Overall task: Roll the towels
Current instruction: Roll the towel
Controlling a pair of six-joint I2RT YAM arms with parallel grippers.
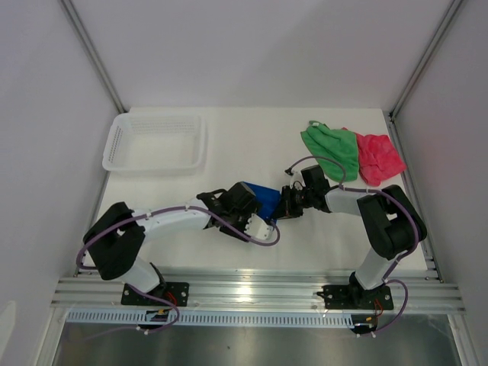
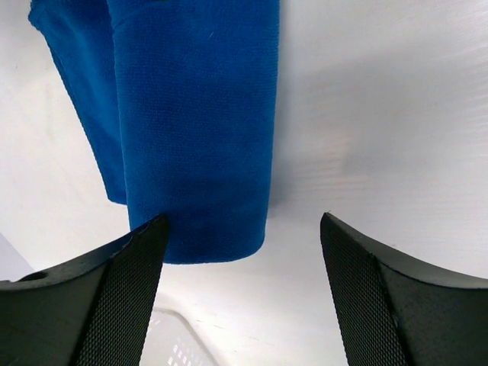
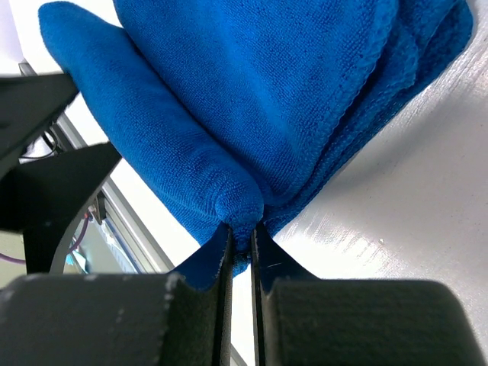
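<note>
The blue towel [image 1: 265, 200] lies folded at the table's middle, between my two grippers. In the left wrist view its rolled end [image 2: 194, 130] hangs just ahead of my left gripper [image 2: 242, 229], whose fingers stand wide apart with nothing between them. My right gripper [image 3: 242, 232] is shut on a pinched fold of the blue towel [image 3: 252, 91]. Seen from above, the left gripper [image 1: 255, 217] is at the towel's left and the right gripper [image 1: 284, 204] at its right. The green towel [image 1: 332, 149] and the pink-red towel [image 1: 379, 158] lie crumpled at the back right.
A white mesh basket [image 1: 156, 143] stands at the back left of the table; a corner of it shows under the left gripper [image 2: 164, 343]. The enclosure's walls close in the table on the left, right and back.
</note>
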